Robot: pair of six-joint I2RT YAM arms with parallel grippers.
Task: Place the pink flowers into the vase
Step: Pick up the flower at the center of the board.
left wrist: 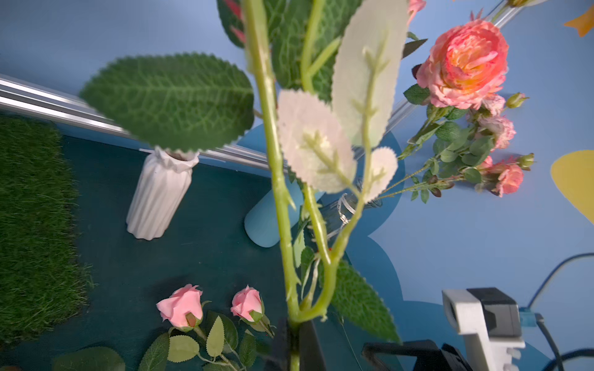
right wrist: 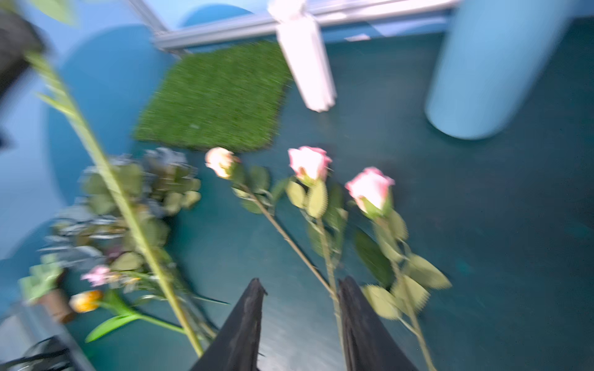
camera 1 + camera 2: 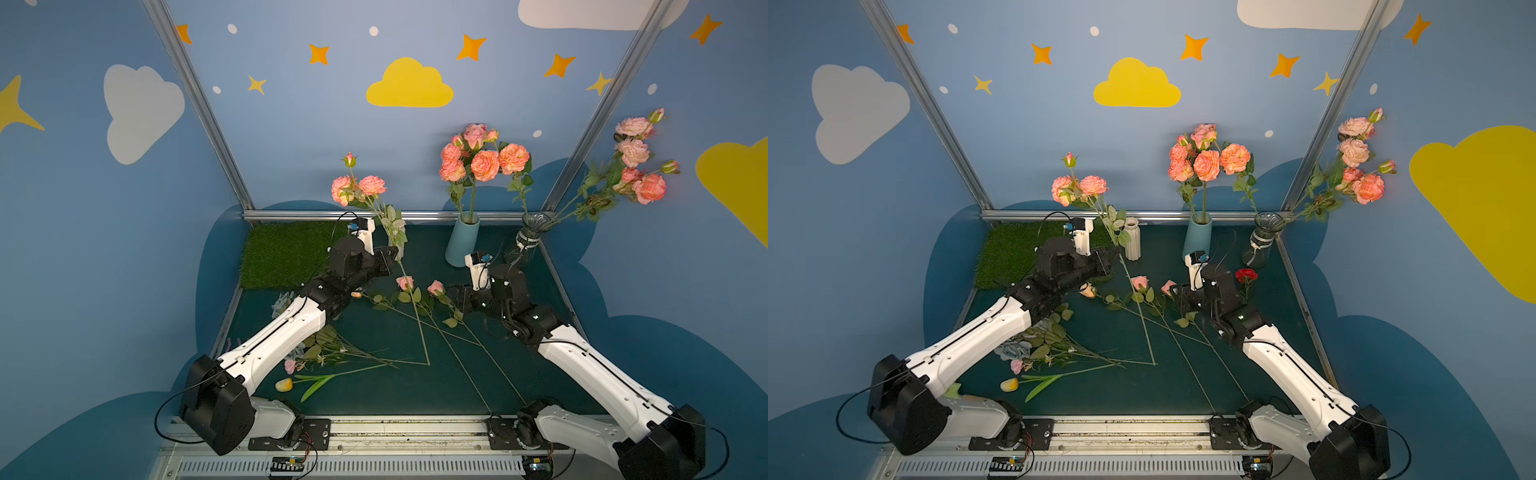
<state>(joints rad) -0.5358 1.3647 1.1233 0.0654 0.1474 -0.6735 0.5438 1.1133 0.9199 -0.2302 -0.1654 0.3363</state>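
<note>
My left gripper (image 1: 294, 324) is shut on the thick green stem of a spray of pink flowers (image 3: 357, 187), holding it upright right beside the white ribbed vase (image 3: 1132, 239). The spray's leaves hide part of that vase in a top view. Two pink roses (image 3: 405, 282) (image 2: 369, 186) lie on the dark green table with their long stems side by side. My right gripper (image 2: 299, 282) hovers low over those stems, open. One thin stem runs along the inner edge of a finger (image 2: 353, 308). A blue vase (image 3: 462, 243) and a glass vase (image 3: 530, 241) hold more pink flowers.
A grass mat (image 3: 286, 253) lies at the back left. A heap of grey-blue flowers (image 3: 1013, 349) and a yellow tulip (image 3: 284, 384) lie under the left arm. A red carnation (image 3: 1246, 274) lies behind the right wrist. Metal frame rails (image 3: 332, 215) edge the table.
</note>
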